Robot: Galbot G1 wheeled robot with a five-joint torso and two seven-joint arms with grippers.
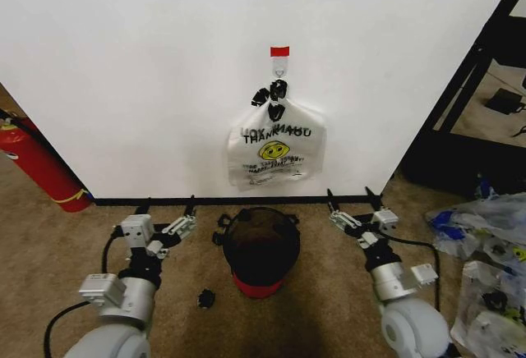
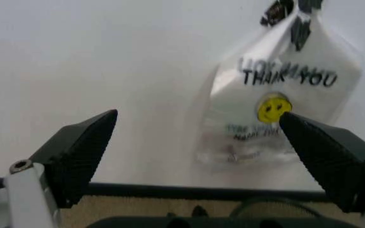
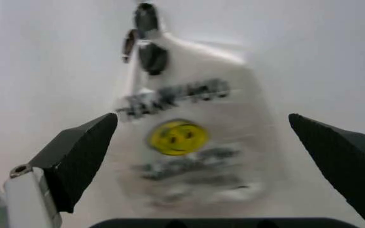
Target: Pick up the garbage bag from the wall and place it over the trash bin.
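Head view: garbage bag [image 1: 277,146] hung from the hook on the wall [image 1: 148,62], long axis vertical, directly above trash bin [image 1: 261,249]. Left gripper [image 1: 168,208] and right gripper [image 1: 354,202] low, flanking bin, both spread and empty; right slightly nearer. Open wall beside the bag.

Left wrist view: bag ahead, offset toward the right arm.

Right wrist view: bag centred between spread fingers.

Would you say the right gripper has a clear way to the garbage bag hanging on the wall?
Probably yes: the open right gripper faces the garbage bag, with nothing between them; the trash bin stands lower, off to the side.
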